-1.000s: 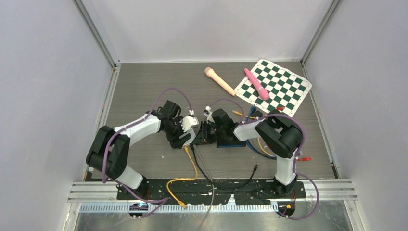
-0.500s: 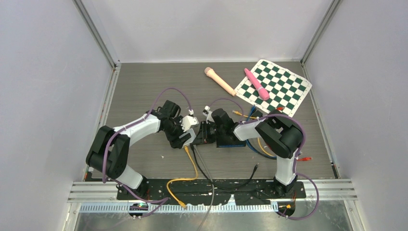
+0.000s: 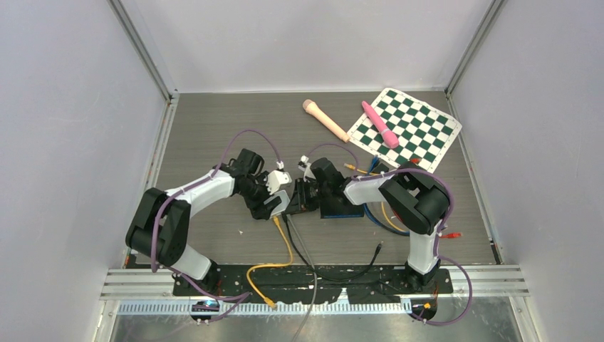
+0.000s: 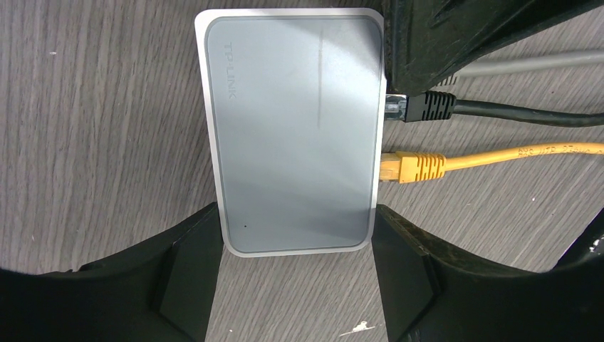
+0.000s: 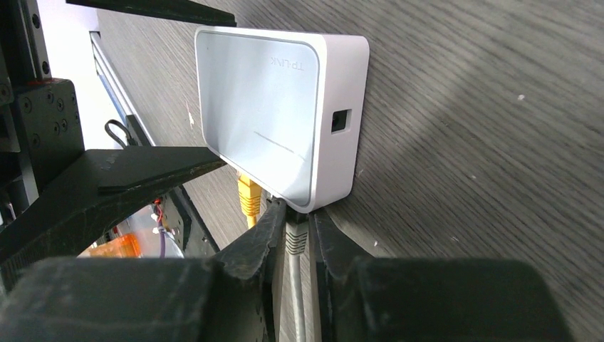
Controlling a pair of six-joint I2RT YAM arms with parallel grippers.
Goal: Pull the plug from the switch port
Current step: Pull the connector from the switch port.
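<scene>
Pinches grey plug (image 5: 296, 241) w/ R end effector (image 5: 296, 214), tight against switch (image 5: 263, 107); clamps switch sides w/ L end effector (image 4: 295, 231).

Beneath the left pincer (image 3: 280, 202) and right pincer (image 3: 299, 201) lies a grey wood-grain table (image 3: 206, 135), shut in by plain pale walls (image 3: 306, 43) beyond and beside them, a metal rail (image 3: 135, 283) along the edge behind.
</scene>
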